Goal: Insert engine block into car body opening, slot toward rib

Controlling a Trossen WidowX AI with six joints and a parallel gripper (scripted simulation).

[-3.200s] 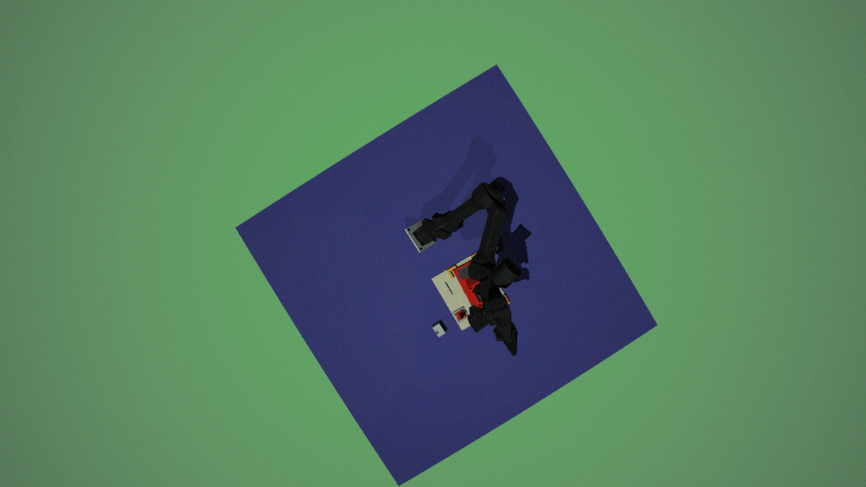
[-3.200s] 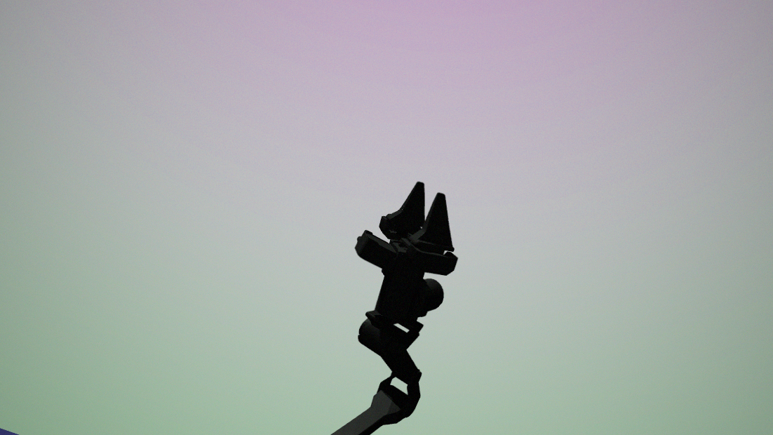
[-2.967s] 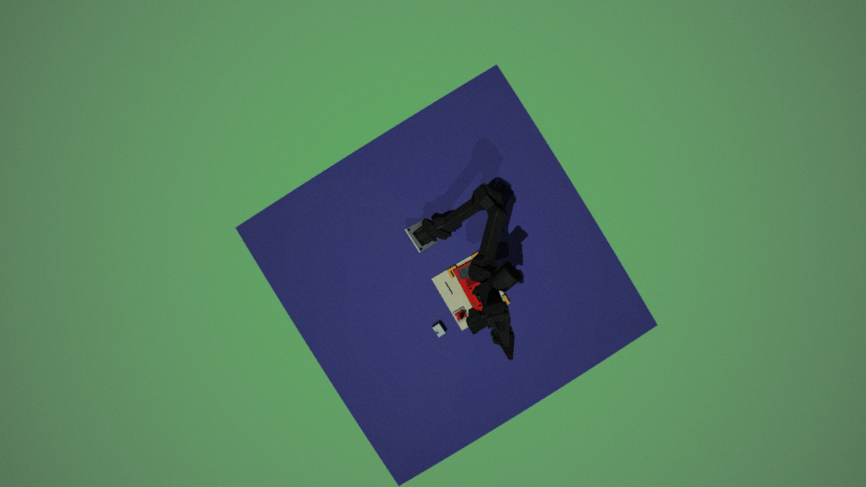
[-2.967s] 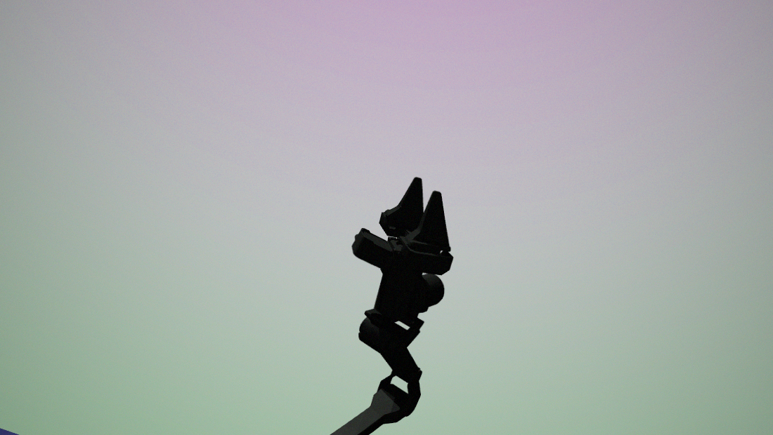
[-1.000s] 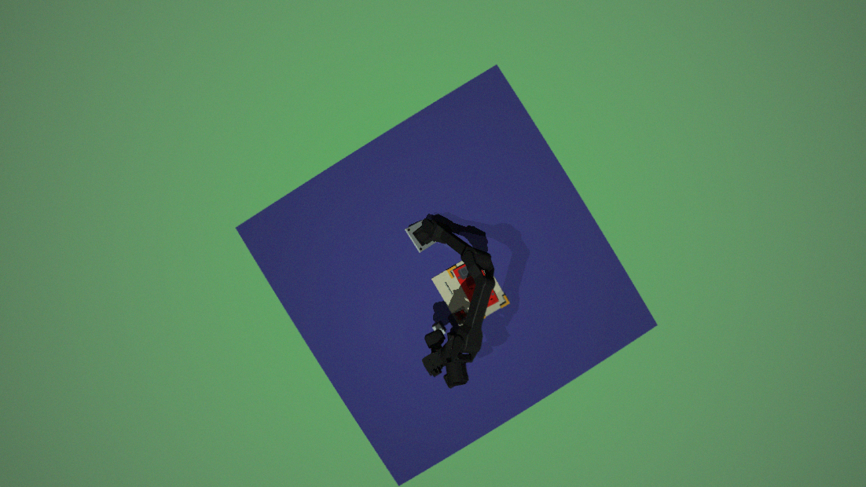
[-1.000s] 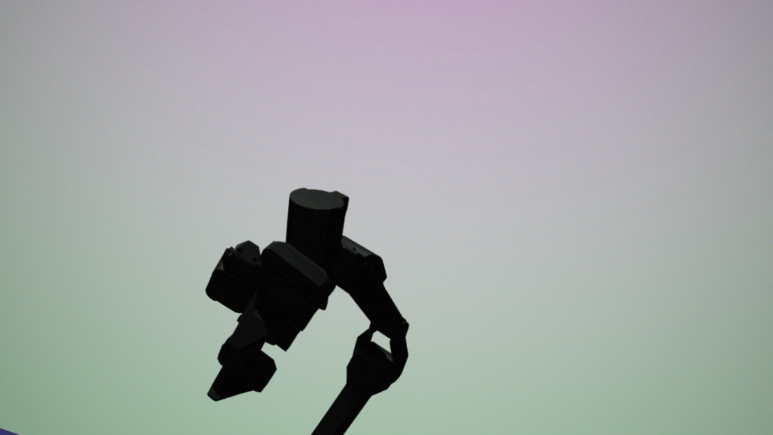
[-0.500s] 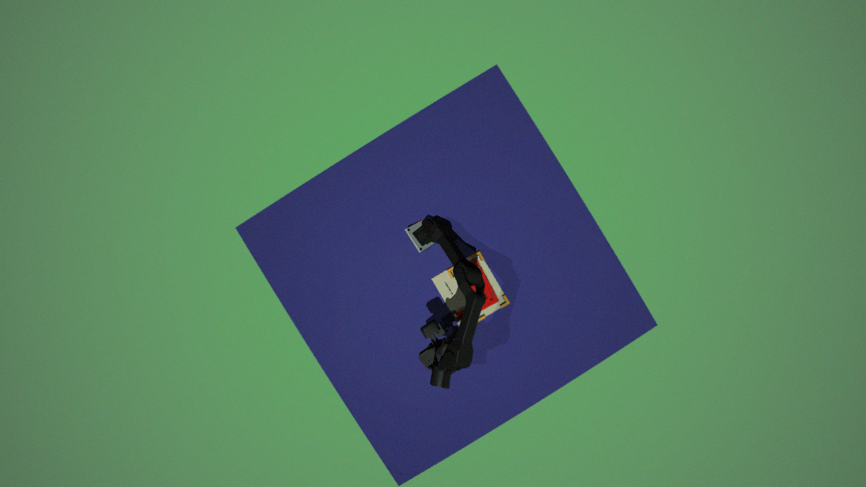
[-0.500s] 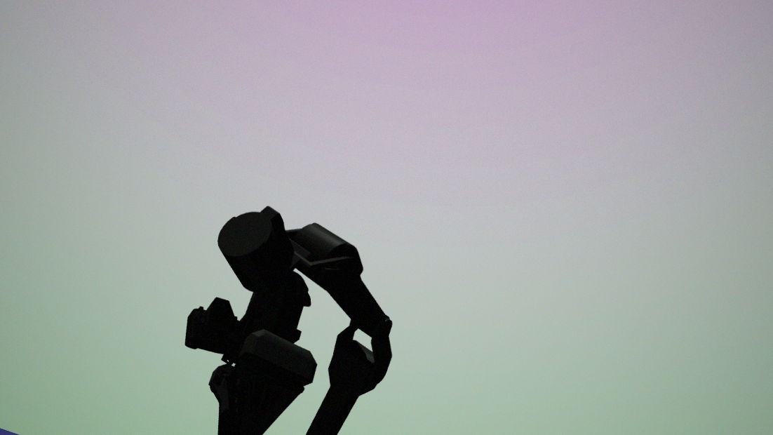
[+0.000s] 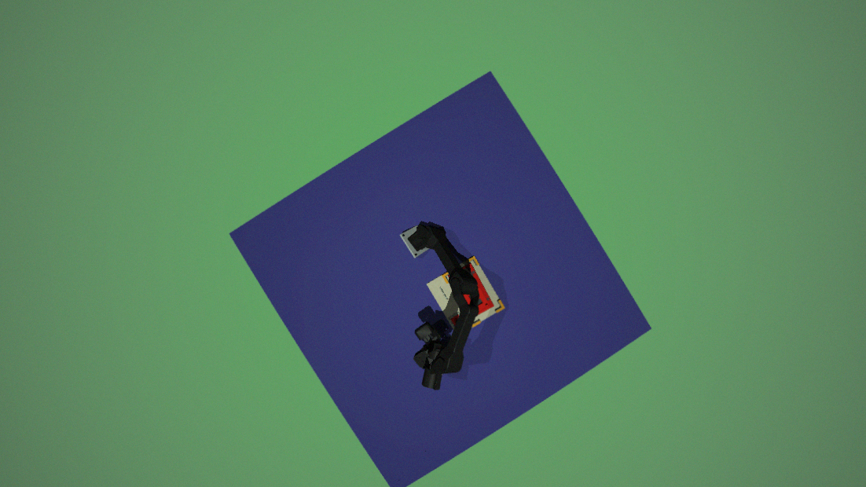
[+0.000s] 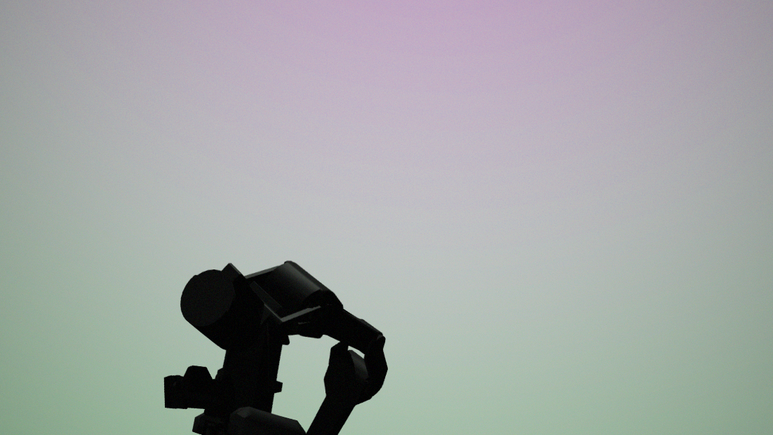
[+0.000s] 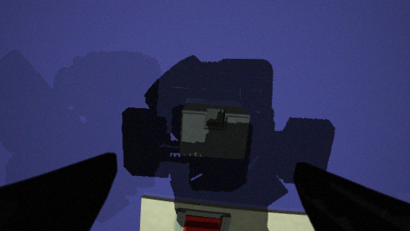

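Observation:
A small grey block (image 11: 227,143), which looks like the engine block, stands on the blue surface, partly in shadow. Its dark slot (image 11: 216,121) is near the upper edge in the wrist view, on the side away from the cream board. My gripper (image 11: 207,167) is open and empty above the block, one finger on each side in view, touching nothing visible. In the top view the arm hides the block. A red body (image 9: 486,298), which looks like the car body, lies on the board, partly covered by the arm. I cannot make out its opening or rib.
The cream board (image 9: 438,288) (image 11: 156,216) has orange corners and sits beside the block. A red piece (image 11: 203,224) in a grey frame is near its edge. The arm base stands on a pale plate (image 9: 406,239). The exterior view shows only the dark arm (image 10: 259,356).

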